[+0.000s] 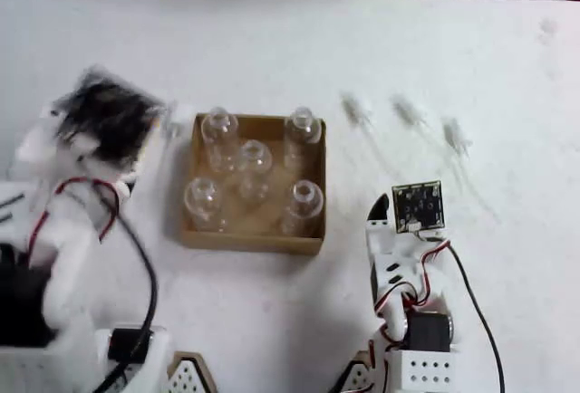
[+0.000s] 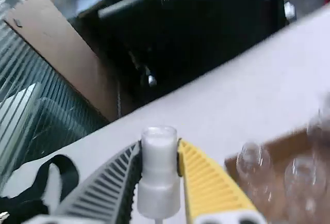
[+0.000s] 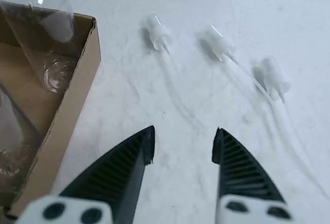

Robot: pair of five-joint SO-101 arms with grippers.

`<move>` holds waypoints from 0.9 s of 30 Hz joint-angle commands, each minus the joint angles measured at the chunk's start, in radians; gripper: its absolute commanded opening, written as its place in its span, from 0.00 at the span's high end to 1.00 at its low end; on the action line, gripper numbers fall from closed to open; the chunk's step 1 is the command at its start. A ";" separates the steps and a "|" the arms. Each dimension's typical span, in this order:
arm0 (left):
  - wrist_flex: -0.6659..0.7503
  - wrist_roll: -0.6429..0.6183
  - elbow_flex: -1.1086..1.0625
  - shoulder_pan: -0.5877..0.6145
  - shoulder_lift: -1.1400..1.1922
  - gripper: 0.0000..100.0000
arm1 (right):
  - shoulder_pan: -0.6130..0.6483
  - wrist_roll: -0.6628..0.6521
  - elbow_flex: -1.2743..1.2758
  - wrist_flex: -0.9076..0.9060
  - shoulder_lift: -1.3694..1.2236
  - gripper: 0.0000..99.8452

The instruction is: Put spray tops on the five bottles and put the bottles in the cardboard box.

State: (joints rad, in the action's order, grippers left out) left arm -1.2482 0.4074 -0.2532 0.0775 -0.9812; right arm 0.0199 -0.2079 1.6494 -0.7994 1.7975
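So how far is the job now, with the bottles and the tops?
Done: all five bottles stand in the box, but uncapped. In hand: the left claw is shut on one top. To do: three tops lie on the table beside the box; every bottle needs capping.

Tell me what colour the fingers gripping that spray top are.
One finger grey, the other yellow; clearest in left wrist view.

My table [image 1: 272, 40]: white top. One cardboard box [image 1: 256, 239] sits mid-table, slightly left of centre. Three spray tops [image 1: 407, 110] lie loose in a row right of it, toward the far edge, apart from each other.
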 commanded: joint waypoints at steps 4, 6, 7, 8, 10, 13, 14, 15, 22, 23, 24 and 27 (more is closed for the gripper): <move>0.755 -0.488 -0.457 -0.021 -0.166 0.98 | 0.001 -0.012 -0.008 0.027 0.007 0.84; 0.934 -0.535 -0.549 -0.056 -0.154 0.98 | 0.001 -0.012 -0.008 0.027 0.007 0.84; 1.016 -0.534 -0.589 -0.073 -0.140 0.98 | 0.001 -0.012 -0.008 0.027 0.007 0.84; 1.083 -0.534 -0.621 -0.091 -0.124 0.98 | 0.001 -0.012 -0.008 0.027 0.007 0.84; 1.186 -0.534 -0.652 -0.127 -0.077 0.98 | 0.001 -0.012 -0.008 0.027 0.007 0.84; 1.272 -0.534 -0.623 -0.151 0.002 0.98 | 0.001 -0.012 -0.008 0.027 0.007 0.84; 1.284 -0.534 -0.600 -0.156 0.033 0.98 | 0.001 -0.012 -0.008 0.027 0.007 0.84; 1.289 -0.534 -0.575 -0.160 0.068 0.98 | 0.001 -0.012 -0.008 0.028 0.007 0.84; 1.295 -0.531 -0.508 -0.180 0.248 0.98 | -0.001 -0.014 0.026 0.099 0.007 0.84; 1.295 -0.531 -0.511 -0.180 0.249 0.98 | -0.001 -0.014 0.026 0.099 0.007 0.84; 1.295 -0.531 -0.514 -0.180 0.254 0.98 | -0.001 -0.014 0.026 0.101 0.007 0.84; 1.297 -0.531 -0.514 -0.176 0.255 0.98 | -0.001 -0.014 0.026 0.102 0.007 0.84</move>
State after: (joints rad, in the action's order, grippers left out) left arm 0.0176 -0.1128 -0.8193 -0.0882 -0.7281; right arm 0.0199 -0.2079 1.6694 -0.7242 1.7975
